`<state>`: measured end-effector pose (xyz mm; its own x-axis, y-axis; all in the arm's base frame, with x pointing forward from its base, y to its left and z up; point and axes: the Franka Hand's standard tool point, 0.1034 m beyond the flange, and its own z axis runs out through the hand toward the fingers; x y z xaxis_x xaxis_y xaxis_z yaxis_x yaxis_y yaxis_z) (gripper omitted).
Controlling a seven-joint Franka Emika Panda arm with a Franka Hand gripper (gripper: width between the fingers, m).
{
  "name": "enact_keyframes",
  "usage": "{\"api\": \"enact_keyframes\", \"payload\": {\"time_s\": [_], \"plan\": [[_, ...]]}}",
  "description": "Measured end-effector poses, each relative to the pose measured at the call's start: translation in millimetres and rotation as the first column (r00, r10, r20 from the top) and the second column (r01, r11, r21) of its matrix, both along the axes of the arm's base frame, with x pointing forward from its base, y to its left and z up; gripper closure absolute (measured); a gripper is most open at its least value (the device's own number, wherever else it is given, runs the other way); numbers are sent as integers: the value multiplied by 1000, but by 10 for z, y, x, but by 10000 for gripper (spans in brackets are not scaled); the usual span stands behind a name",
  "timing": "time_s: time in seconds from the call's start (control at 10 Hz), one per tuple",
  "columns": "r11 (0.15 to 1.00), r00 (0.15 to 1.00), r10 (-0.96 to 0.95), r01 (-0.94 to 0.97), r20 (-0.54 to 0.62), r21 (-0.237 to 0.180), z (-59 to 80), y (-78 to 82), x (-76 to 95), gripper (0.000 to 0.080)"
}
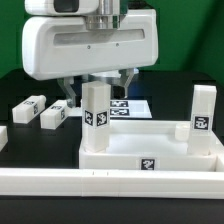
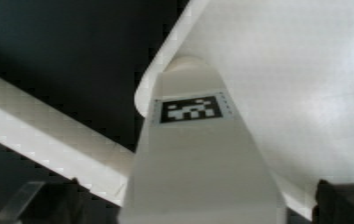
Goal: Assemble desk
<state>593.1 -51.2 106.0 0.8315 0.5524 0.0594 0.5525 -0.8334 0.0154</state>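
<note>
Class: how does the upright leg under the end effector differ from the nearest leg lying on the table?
Pose: the upright leg stands on end; the lying leg rests on its side. Place: the upright leg is at the desk top's corner; the lying leg is on the table. Both are white, tagged blocks.

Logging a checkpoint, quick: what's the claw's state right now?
Claw: open, holding nothing, straddling the upright leg.

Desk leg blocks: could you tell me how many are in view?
5. Standing on the white plastic tray-like desk top: one upright leg at the exterior view's left, another at its right. Lying on the black table, further left: three loose legs, one cut off at the view's edge.
</note>
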Motion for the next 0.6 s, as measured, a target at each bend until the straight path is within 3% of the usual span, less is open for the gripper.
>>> {"api": "enact_keyframes", "payload": {"time_s": [0.1,0.2,0.3,0.4,0.6], "plan": [[1000,1000,0,0,-1,0,-3,-1,-1,270],[1000,1000,0,0,-1,0,-3,-1,-1,270],[1000,1000,0,0,-1,0,-3,-1,-1,449],[1000,1000,0,0,-1,0,-3,0,-2,511],[1000,1000,-20,20,-1,2,-3,-1,-2,511]]}}
